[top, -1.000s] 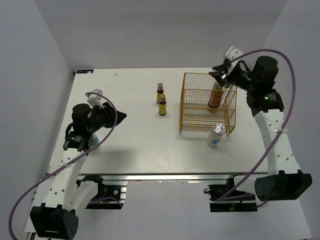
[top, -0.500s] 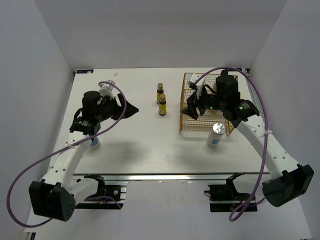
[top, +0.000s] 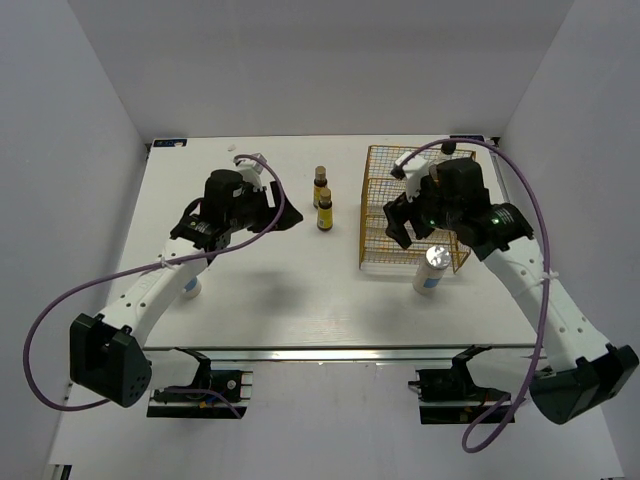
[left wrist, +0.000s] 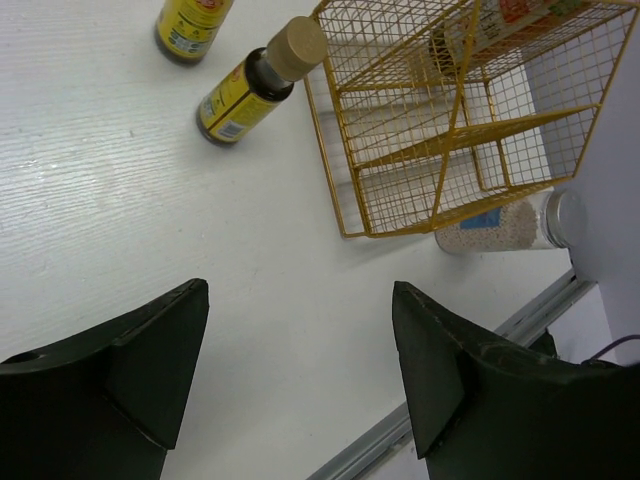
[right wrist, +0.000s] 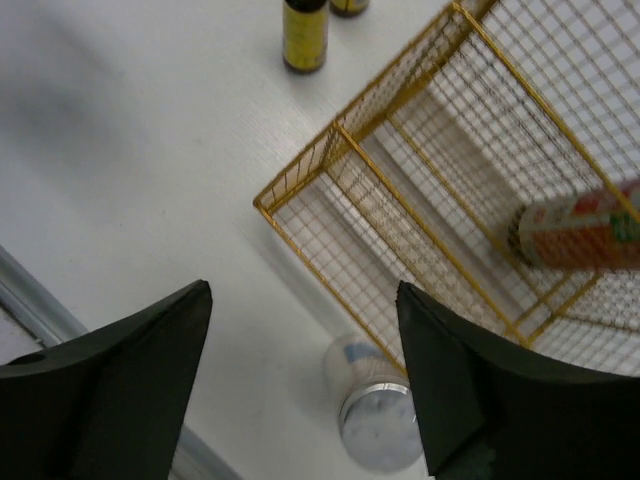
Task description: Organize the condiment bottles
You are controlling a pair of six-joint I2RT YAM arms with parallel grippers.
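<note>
Your left tool (left wrist: pixel 298 300) is released, its two dark fingers spread wide with nothing between them. It hovers above the white surface (top: pixel 280 290), pointing toward the middle of it. Your right tool (right wrist: pixel 305 295) is released as well, jaws apart and empty, and hangs over the near left corner of the yellow wire basket (right wrist: pixel 335 128).

The basket stands on the right half of the surface. Inside it is the taller bottle with the red and orange label (right wrist: pixel 580 235). The right wrist view shows it behind the mesh. In the top view your right arm hides it, so you cannot tell whether it stands upright or leans.

A white cylindrical bottle with a blue label and a silver cap (top: pixel 430 270) stands upright outside the basket, just beside its near right corner. You cannot tell whether it touches the wire.

Two tiny brown bottles with yellow labels stand to the left of the basket, near the middle of the surface and apart from the wire. The nearer brown bottle (top: pixel 324 212) has a tan cap, and the farther brown bottle (top: pixel 320 186) stands just behind it.

A second white bottle with blue on it (top: pixel 189 288) sits near the left edge of the surface, partly hidden under your left arm.
</note>
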